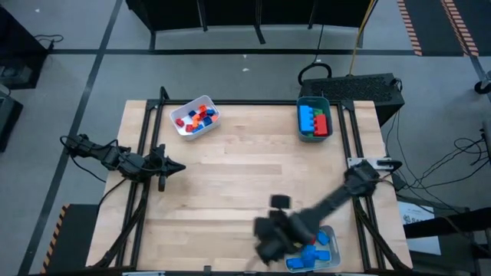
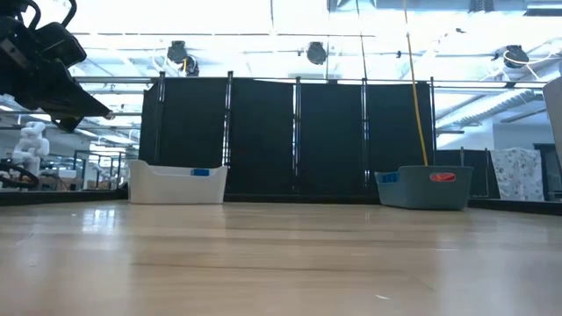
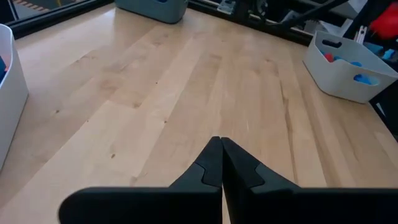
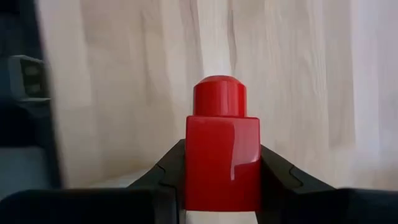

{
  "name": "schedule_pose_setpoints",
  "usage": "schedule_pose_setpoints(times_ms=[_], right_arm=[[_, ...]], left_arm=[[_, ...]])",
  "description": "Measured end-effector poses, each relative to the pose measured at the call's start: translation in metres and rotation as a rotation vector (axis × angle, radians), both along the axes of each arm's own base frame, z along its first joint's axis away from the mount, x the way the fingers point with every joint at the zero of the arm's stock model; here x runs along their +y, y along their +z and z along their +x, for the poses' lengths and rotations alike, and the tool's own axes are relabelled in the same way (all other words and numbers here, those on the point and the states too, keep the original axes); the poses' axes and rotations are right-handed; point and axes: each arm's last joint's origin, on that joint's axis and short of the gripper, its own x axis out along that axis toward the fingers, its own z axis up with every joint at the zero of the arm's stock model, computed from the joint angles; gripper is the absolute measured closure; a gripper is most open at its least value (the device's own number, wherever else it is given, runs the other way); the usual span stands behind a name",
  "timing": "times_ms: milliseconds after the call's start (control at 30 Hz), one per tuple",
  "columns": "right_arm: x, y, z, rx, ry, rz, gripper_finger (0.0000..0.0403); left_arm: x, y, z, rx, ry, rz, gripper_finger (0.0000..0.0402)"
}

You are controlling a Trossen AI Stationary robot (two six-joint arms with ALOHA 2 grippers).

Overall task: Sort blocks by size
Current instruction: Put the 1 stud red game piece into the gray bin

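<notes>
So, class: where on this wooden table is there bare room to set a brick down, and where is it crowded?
Bare: the table middle, between the white tray, teal tray and left gripper. Crowded: the near right corner, where the right gripper holds a red single-stud brick beside a third tray.

Three trays (image 1: 195, 116); two arms (image 1: 115, 157); one red block (image 4: 222, 158) gripped.

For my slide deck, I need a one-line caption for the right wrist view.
Right gripper holding a small red block with one stud above the wooden table.
</notes>
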Motion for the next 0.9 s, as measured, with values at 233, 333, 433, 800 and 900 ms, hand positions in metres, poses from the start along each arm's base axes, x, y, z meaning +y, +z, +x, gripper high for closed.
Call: schedule_pose_setpoints(times_ms=[233,333,433,800,900], right_arm=[[0.048,0.007,-0.062,0.003,-0.148,0.025,0.0299],[0.057,-0.006,-0.079,0.055,-0.233,0.037,0.0299],[0.059,-0.025,-0.095,0.088,-0.311,-0.013,0.0299],[0.048,-0.03,-0.159,0.018,-0.513,0.203,0.0299],[0.043,-0.04,-0.176,0.016,-0.597,0.217,0.0299]], left_arm=[[0.0,0.001,0.0,-0.005,0.0,-0.003,0.04],[0.0,0.001,0.0,-0.011,0.003,-0.011,0.04],[0.0,0.001,0.0,-0.012,0.003,-0.013,0.04],[0.0,0.001,0.0,-0.017,0.01,-0.031,0.04],[0.0,0.001,0.001,-0.017,0.01,-0.031,0.04]])
